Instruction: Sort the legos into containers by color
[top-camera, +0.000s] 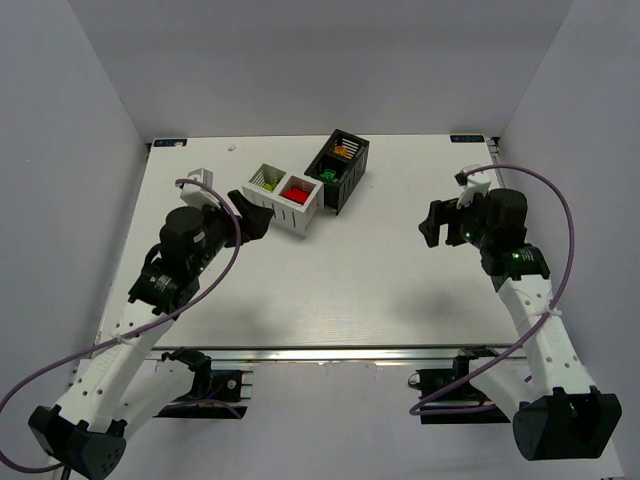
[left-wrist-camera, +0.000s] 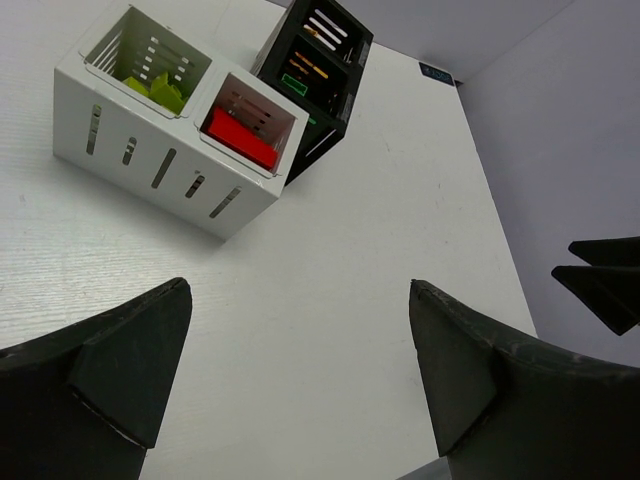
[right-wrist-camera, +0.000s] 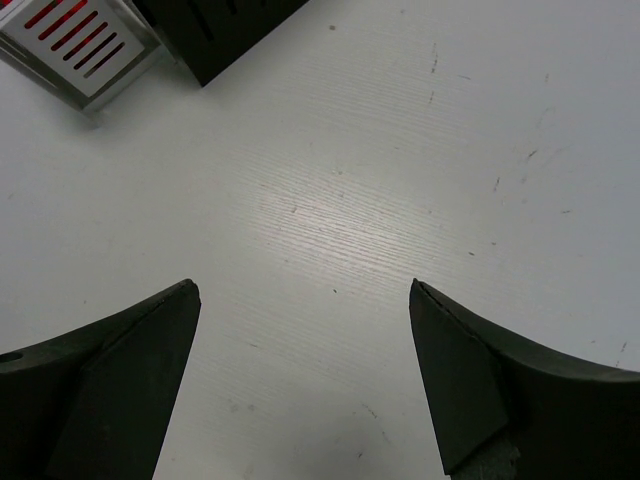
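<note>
- The white container stands at the far middle-left of the table. The black container is just beside it on the right and set at an angle. I cannot tell whether their corners touch.
- Both are open-top boxes with slotted walls and two square compartments each.
- In the white box, the left compartment holds lime green legos and the right one holds red legos.
- In the black box, the far compartment holds orange-yellow legos and the near one holds dark green legos.
- The left gripper is spread wide with nothing between its fingers. It is near the white box, on its near-left side.
- The right gripper is also spread wide and holds nothing. It is over bare table, well apart from both boxes, on the right.
- The top view looks down into all four compartments at once and shows both arms.
- The left wrist view shows the white box's slotted side wall and its bricks up close, with the black box behind it.
- The right wrist view catches only a corner of the white box, red showing through the slots, and a lower edge of the black box. It shows neither box's inside.
</note>
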